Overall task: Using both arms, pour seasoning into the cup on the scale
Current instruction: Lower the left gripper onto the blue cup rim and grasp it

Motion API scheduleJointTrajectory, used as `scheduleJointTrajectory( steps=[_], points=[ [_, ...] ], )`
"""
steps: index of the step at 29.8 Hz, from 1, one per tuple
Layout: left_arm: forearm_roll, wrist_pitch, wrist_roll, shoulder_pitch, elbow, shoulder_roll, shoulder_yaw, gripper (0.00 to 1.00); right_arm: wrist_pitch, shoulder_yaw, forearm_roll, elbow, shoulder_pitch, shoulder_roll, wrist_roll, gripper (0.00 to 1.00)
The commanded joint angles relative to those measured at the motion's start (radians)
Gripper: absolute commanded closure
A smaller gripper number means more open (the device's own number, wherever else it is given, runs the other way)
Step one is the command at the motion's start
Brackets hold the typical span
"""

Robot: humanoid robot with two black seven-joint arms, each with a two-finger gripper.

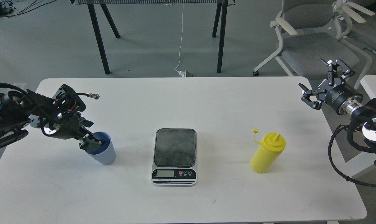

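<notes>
The light blue cup [105,155] stands upright on the white table [206,99], left of the scale [174,155]. My left gripper [93,143] reaches in from the left and sits at the cup's left rim, its dark fingers over the mouth; I cannot tell the two fingers apart. The yellow seasoning bottle [267,153] stands upright right of the scale, its small cap hanging open on its tether. My right gripper [321,81] is open and empty, held above the table's far right edge, well away from the bottle.
The scale's dark platform is bare and its display faces the table's front edge. Grey office chairs [312,40] stand behind the table at the right. Black stand legs [100,40] rise behind the far edge.
</notes>
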Motion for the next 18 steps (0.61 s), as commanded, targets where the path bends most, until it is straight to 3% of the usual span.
scheduleJointTrajectory(
  steps=[1,9,18],
  points=[
    [0.005,0.001,0.000,0.001,0.012,-0.001,0.005,0.24,0.000,0.000,0.000,0.000,-0.001,-0.003,0.000,0.01],
    [0.011,0.001,0.000,0.003,0.012,0.003,0.008,0.32,0.000,0.002,0.002,-0.001,-0.007,-0.004,0.000,0.01],
    [0.018,0.002,0.000,0.009,0.012,0.005,0.008,0.56,0.000,0.002,0.002,-0.001,-0.009,-0.006,0.000,0.01]
  ],
)
